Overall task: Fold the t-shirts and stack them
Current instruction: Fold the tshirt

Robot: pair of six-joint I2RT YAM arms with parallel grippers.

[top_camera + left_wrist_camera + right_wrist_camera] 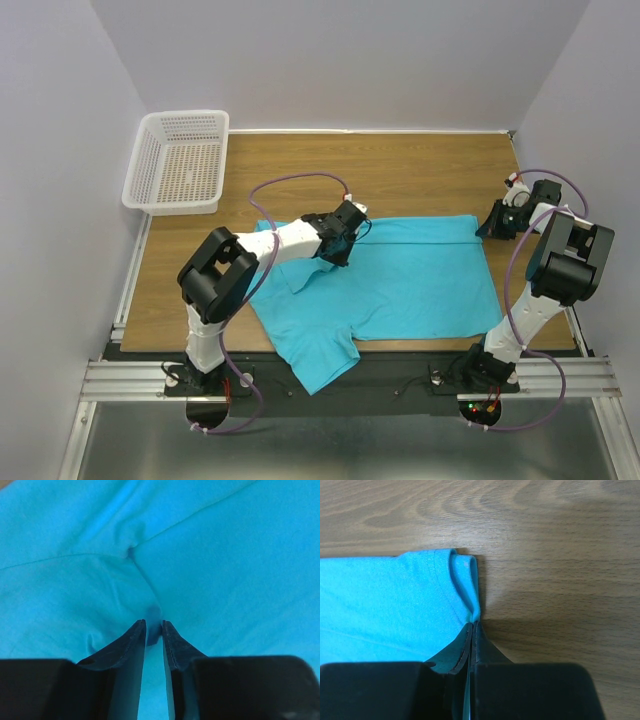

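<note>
- My left arm (215, 275) and right arm (565, 260) are twins: white tube links joined by chunky black housings with rounded corners.
- A thin purple cable (300, 180) runs along each arm.
- Each base (205, 385) is a small black block; tiny red and green lights (487, 407) show at the right one.
- My left pincer (154, 625) has two matte black fingers (127, 647), flat-sided, tapering from boxy black blocks to thin tips.
- My right pincer (472, 627) is the same matte black, with the same wedge-shaped fingers.
</note>
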